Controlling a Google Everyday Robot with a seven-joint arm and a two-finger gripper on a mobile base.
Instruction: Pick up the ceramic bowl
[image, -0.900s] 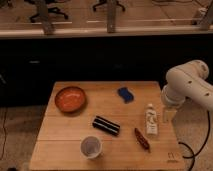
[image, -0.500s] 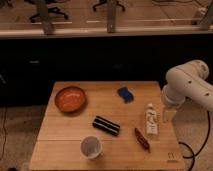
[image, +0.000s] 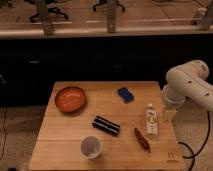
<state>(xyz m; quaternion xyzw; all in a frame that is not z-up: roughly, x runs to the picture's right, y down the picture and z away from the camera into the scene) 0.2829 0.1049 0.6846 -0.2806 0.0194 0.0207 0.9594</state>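
**Operator:** Has anything shifted?

**Spotter:** Nothing has moved since the earlier frames. Your gripper (image: 167, 114) hangs under the white arm off the table's (image: 112, 107) right edge, just beside the white bottle (image: 151, 120). Whether it is wide or narrow, I cannot tell. It holds nothing of the task.

**Operator:** And where is my target?

**Spotter:** The ceramic bowl (image: 70, 98) sits at the far-left corner, well apart from your gripper. The blue sponge (image: 125, 94) and dark packet (image: 105, 125) lie between them.

**Operator:** How will it handle?

**Spotter:** I'd judge it stiff, fairly heavy, glossy and so slippery. It would chip if you dropped it. Take it by the rim, one side of the claw inside the wall and one outside. The rim's right side looks nearest to you.

**Operator:** Which way does it point?

**Spotter:** It stands upright with its mouth facing up. It is round, so it has no long axis and any approach angle suits you.
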